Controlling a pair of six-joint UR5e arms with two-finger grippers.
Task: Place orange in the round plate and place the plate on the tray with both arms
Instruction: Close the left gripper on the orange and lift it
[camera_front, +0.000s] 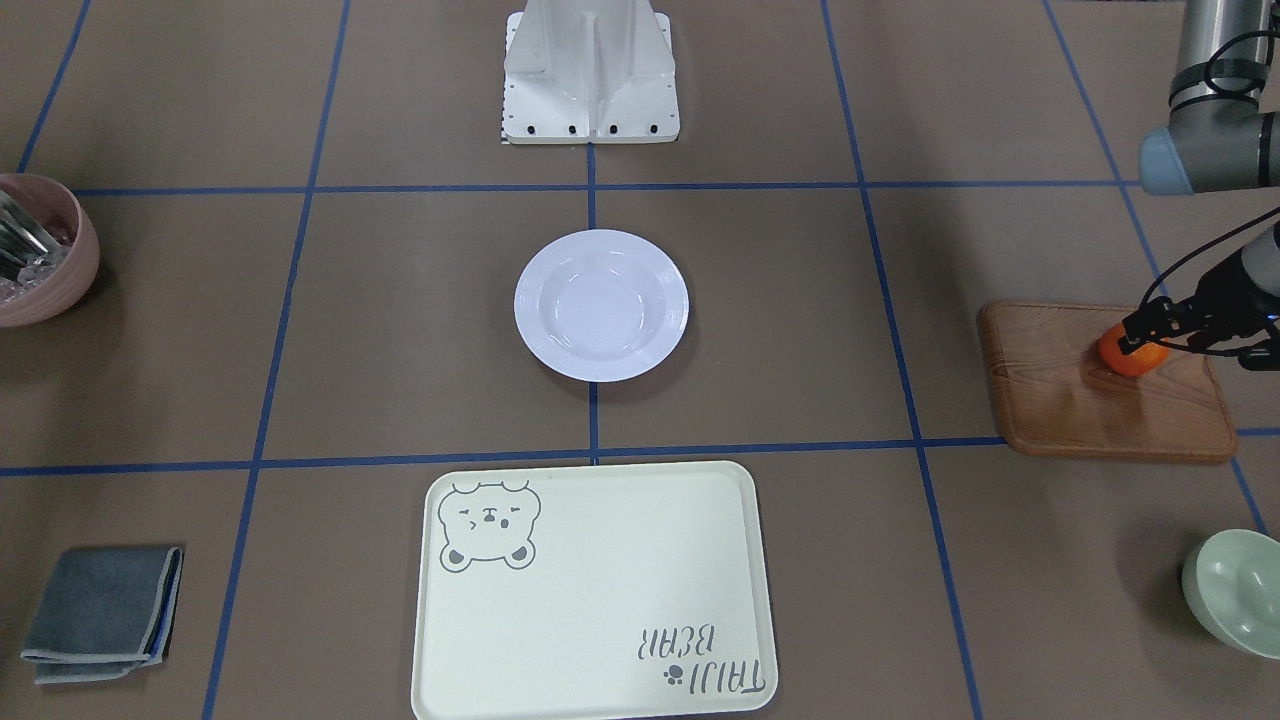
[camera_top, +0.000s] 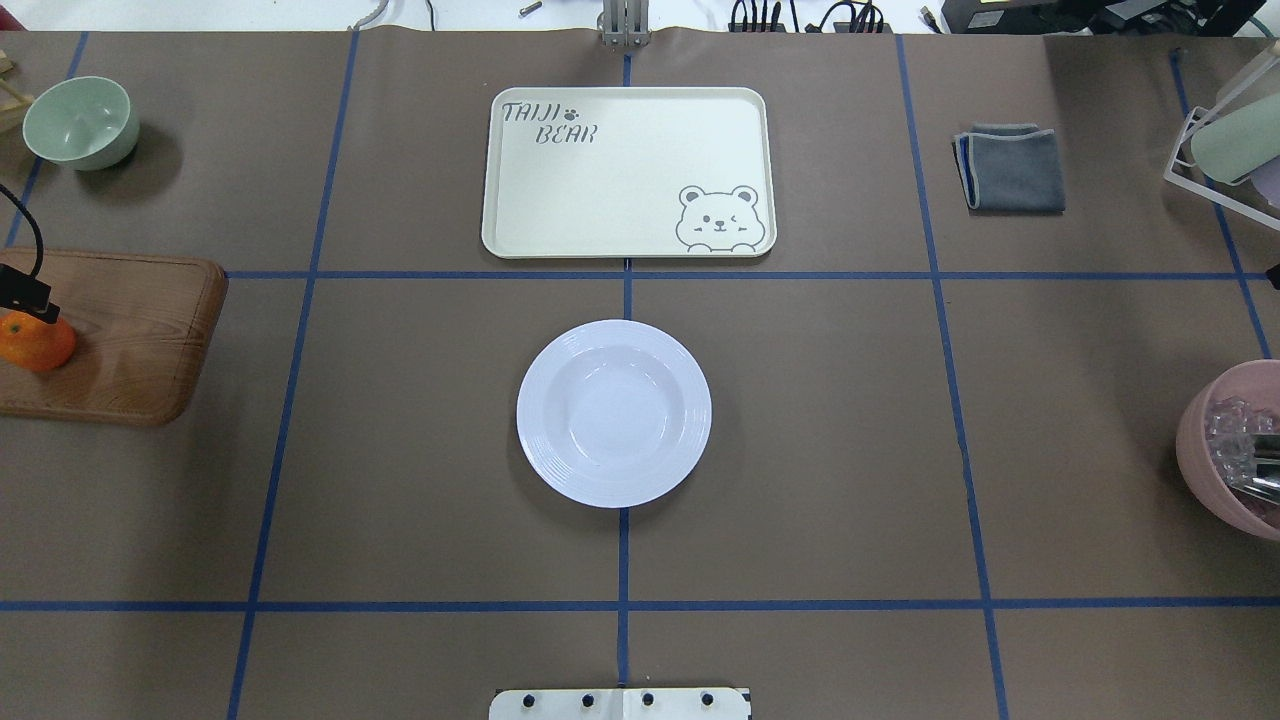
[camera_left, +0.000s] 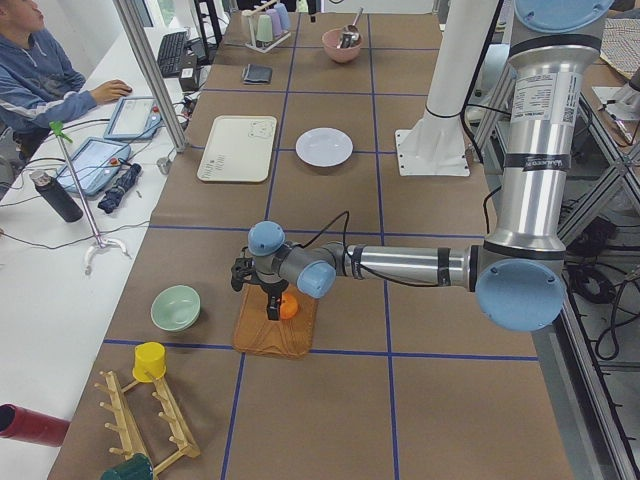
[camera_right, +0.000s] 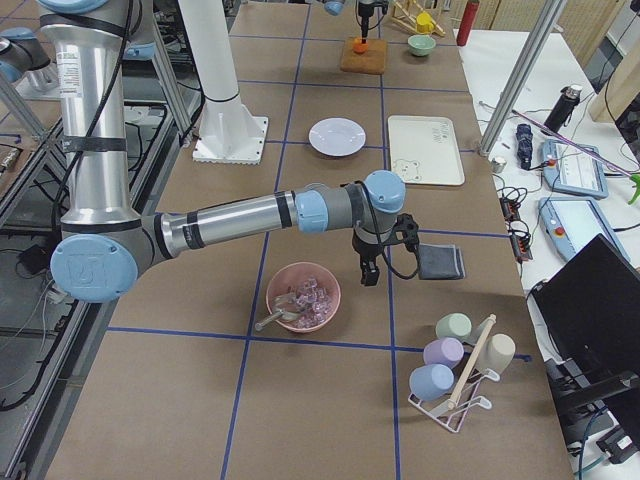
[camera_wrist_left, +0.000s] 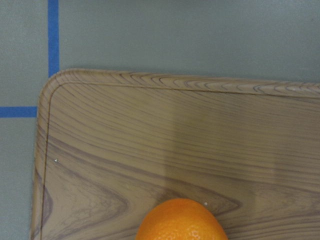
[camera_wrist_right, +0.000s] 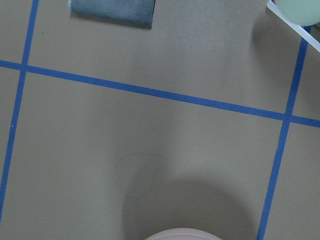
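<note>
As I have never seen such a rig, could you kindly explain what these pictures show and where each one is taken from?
A two-armed robot stands at a taped table. Two fixed cameras look down from opposite sides, two from the table's ends, and one rides on each wrist. The round plate and the tray lie empty mid-table. The left gripper is down at the orange on a wooden board; it is open, not gripping. The right gripper hangs over table between a pink bowl and a grey cloth.

My left arm (camera_left: 400, 265) stretches out low and level, left hand (camera_left: 271, 306) pointing straight down. My right arm (camera_right: 230, 218) reaches out likewise, right hand (camera_right: 367, 272) hanging downward; both grippers are open.
</note>
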